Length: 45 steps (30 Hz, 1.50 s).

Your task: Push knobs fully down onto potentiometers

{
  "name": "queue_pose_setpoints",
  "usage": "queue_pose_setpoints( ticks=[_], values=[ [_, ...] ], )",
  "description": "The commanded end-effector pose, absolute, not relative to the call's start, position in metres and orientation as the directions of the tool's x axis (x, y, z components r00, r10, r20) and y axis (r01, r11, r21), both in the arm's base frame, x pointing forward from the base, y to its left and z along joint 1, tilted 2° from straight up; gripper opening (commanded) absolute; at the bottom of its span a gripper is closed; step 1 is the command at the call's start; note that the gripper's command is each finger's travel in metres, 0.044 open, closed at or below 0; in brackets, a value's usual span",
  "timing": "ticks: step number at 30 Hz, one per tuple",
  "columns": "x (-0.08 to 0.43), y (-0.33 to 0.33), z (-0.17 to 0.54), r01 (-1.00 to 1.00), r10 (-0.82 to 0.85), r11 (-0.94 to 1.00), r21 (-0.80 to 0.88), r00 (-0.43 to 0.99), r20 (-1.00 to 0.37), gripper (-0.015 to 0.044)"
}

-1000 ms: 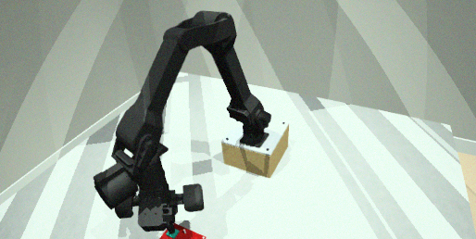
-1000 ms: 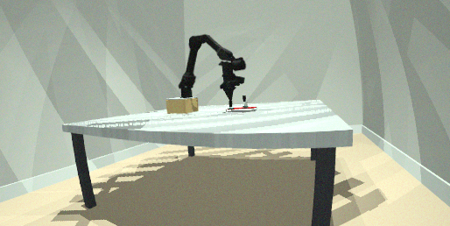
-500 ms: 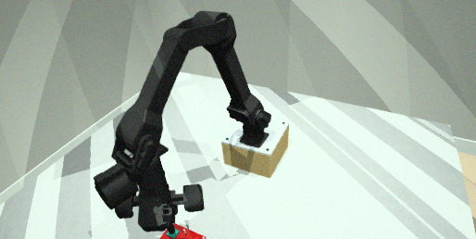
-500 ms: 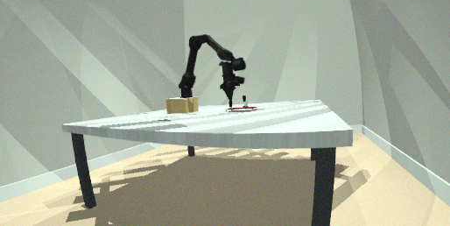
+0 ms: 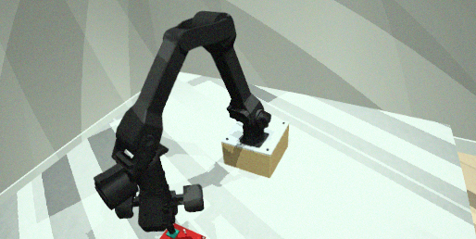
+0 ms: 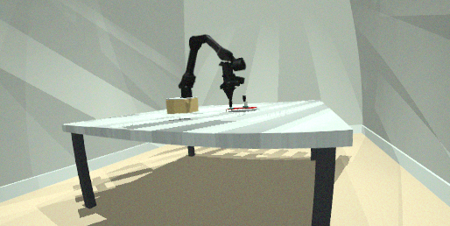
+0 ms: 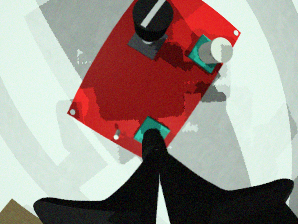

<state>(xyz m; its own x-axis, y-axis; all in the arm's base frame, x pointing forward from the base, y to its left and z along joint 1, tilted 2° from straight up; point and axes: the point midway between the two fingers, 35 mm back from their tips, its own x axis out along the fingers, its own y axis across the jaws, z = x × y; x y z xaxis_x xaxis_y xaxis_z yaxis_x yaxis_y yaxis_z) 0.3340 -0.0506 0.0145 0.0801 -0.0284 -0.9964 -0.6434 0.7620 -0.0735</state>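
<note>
The red circuit board (image 7: 145,95) (image 5: 191,234) lies under my gripper (image 7: 157,156) (image 6: 230,104) (image 5: 171,228). The gripper is shut, with nothing seen between its fingers. Its tips are over the teal potentiometer (image 7: 150,121) (image 5: 173,233) at the board's near corner and hide its shaft; I cannot tell a knob from the dark tips there, or whether they touch it. A tall black knob with a white line (image 7: 149,29) (image 6: 244,98) stands above a dark grey potentiometer (image 7: 142,47) at the far end, with a gap below it. A pale cylindrical knob (image 7: 221,49) stands over another teal potentiometer (image 7: 211,67).
A small pale-topped post (image 7: 116,136) stands on the board near the gripper. The arm's base sits on a wooden block (image 5: 250,162) (image 6: 182,105) on the white table (image 5: 324,179) (image 6: 263,125). Shadows fall across the board and table.
</note>
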Motion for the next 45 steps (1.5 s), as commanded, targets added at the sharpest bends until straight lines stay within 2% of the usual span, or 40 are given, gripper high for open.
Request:
queue_pose_setpoints(
  ticks=[1,17,45],
  values=[
    [0.336,-0.051,-0.003,-0.644,-0.023,0.763,-0.058,0.062,-0.998,0.0],
    [0.336,-0.051,-0.002,-0.644,-0.023,0.763,-0.058,0.062,-0.998,0.0],
    [0.334,-0.05,0.039,-0.644,-0.023,0.763,-0.058,0.063,-0.998,0.0]
  ],
)
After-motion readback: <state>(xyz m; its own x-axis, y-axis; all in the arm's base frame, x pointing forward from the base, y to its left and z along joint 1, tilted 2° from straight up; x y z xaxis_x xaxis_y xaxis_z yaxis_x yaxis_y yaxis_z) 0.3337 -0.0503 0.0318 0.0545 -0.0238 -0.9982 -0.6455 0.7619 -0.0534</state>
